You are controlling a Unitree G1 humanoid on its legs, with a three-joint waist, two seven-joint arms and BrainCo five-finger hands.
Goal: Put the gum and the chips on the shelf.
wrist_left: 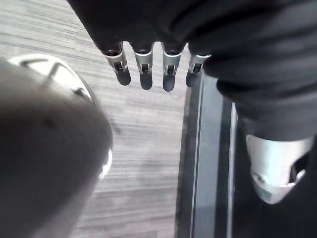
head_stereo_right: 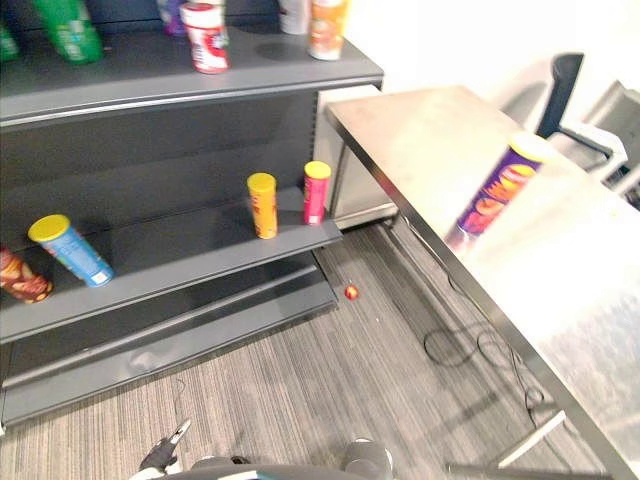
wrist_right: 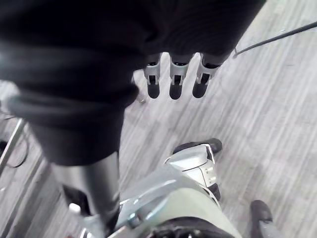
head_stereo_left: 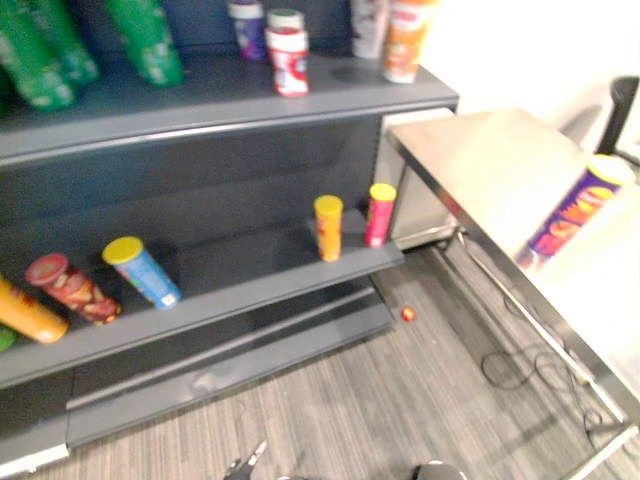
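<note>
— What did your left eye view show?
— The tall purple chips tube with a yellow lid (head_stereo_left: pixel 572 215) stood on the shiny steel table (head_stereo_left: pixel 480 170) just right of the dark grey metal shelf unit (head_stereo_left: pixel 230 100). On that shelf's lower board, a yellow tube (head_stereo_left: pixel 328 228) and a pink tube (head_stereo_left: pixel 380 213) stood upright near its right end. A small red round thing (head_stereo_left: pixel 408 313) lay on the floor off the shelf's right corner. I could not tell which item was the gum.
— The right eye view?
— A red-and-white tub (head_stereo_right: pixel 206 38) stood on the shelf's upper board.
— Left wrist view?
— My left hand (wrist_left: pixel 144 69) hung beside the shelf's base, fingers straight, holding nothing.
— Right wrist view?
— My right hand (wrist_right: pixel 174 82) hung over the floor, fingers relaxed, empty.
</note>
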